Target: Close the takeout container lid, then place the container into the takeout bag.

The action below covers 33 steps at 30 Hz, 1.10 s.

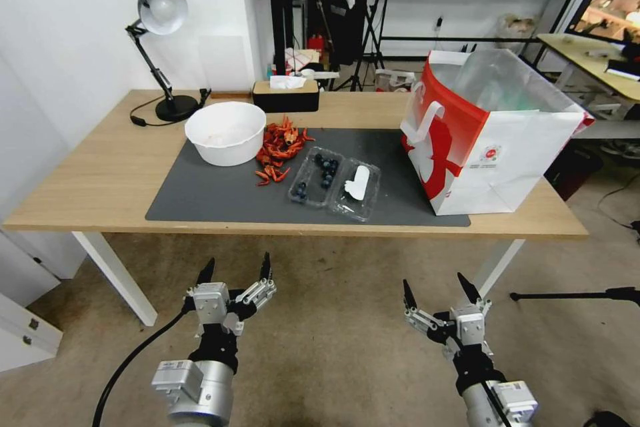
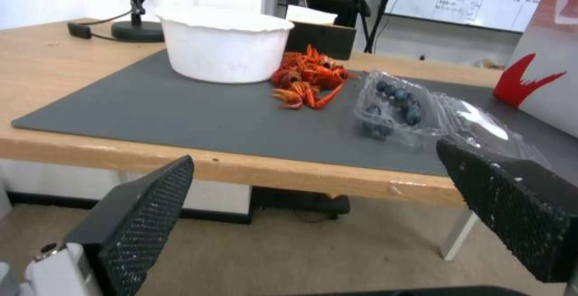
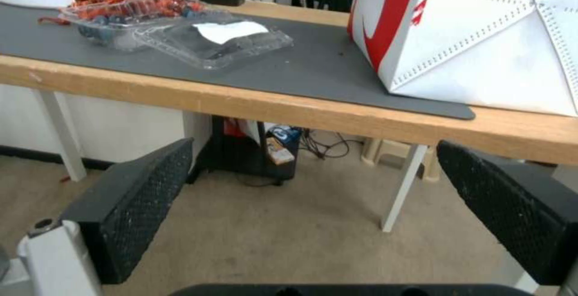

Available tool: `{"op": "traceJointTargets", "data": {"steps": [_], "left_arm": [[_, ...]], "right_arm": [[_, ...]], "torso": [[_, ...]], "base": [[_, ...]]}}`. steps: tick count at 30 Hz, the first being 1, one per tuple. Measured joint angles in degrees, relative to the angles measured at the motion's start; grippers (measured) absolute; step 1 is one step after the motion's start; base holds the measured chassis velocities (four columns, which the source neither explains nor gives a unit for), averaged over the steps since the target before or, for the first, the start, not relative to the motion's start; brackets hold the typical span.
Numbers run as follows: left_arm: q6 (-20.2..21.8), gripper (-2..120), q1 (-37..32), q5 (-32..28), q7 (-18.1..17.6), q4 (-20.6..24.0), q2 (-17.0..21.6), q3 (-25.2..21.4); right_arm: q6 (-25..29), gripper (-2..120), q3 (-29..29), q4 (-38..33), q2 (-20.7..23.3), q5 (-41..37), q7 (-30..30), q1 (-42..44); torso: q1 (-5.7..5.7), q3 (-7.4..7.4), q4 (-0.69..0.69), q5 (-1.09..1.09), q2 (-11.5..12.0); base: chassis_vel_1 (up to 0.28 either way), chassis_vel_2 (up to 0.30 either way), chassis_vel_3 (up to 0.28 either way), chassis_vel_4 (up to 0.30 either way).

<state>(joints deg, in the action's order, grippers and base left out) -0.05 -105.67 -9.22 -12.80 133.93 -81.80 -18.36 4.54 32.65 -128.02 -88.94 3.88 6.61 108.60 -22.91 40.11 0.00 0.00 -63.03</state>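
The takeout container lies open and flat on the dark mat, its berry half holding dark blueberries. Its lid, the clear half with a white label, rests beside it toward the bag. The takeout bag, white with a red side, stands upright and open at the table's right end. My left gripper and right gripper both hang open below the table's front edge, well short of the container, with nothing between their fingers.
A round white bowl and a pile of red crayfish shells sit left of the container. A desk lamp and a tissue box stand at the back. The table's front edge lies between grippers and mat.
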Motion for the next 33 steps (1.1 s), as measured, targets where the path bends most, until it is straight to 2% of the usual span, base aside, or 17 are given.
{"op": "traceJointTargets", "data": {"steps": [7,10,19,25,26,29,31,33], "left_arm": [[-0.4,100,1.7,-0.3,1.3,-1.6,0.5,-0.4],[-0.4,100,4.2,-1.7,3.2,-3.2,2.2,-0.5],[0.8,100,8.8,-5.3,4.4,-4.3,4.9,-1.3],[1.7,100,10.8,-7.4,4.4,-4.5,6.8,-1.8],[2.2,100,11.5,-8.1,4.3,-4.8,7.5,-1.4],[2.5,100,12.6,-9.2,4.3,-5.9,8.5,-0.4],[2.5,100,12.3,-9.3,4.3,-6.2,8.7,-0.3],[2.5,100,12.2,-9.3,4.3,-6.2,8.7,-0.3]], "right_arm": [[0.5,100,0.2,0.5,0.4,-0.6,0.7,-0.6],[0.7,100,0.4,0.8,1.1,-1.4,1.4,-1.3],[-0.9,100,0.3,0.1,2.5,-5.0,1.5,-3.9],[-3.0,100,-0.5,0.0,3.4,-11.7,1.2,-6.6],[-3.4,100,-0.9,0.2,3.5,-14.9,1.3,-7.3],[-4.0,100,-1.2,1.1,3.6,-20.1,1.5,-9.2],[-5.4,100,-2.5,2.7,4.2,-23.6,1.5,-13.4],[-6.1,100,-3.3,3.6,4.5,-25.1,1.4,-15.4]], "torso": [[0.0,0.0,0.0,0.0,0.0],[-0.01,0.0,-0.01,0.0,0.0],[-0.01,0.0,-0.01,-0.01,0.0],[-0.01,0.0,0.0,-0.01,0.0],[-0.01,0.0,0.01,0.0,0.0],[-0.01,0.0,-0.06,-0.02,0.0],[0.0,0.0,0.01,0.02,0.0],[-0.01,0.01,0.02,0.0,0.0]], "base": [[0.0,0.0,0.0,0.0],[0.0,0.0,0.0,0.0],[0.0,0.0,0.0,0.0],[0.0,0.0,0.0,0.0],[0.0,0.0,0.0,0.0],[0.0,0.0,0.0,0.0],[0.0,0.0,0.0,0.0],[0.0,0.0,0.0,0.0]]}}
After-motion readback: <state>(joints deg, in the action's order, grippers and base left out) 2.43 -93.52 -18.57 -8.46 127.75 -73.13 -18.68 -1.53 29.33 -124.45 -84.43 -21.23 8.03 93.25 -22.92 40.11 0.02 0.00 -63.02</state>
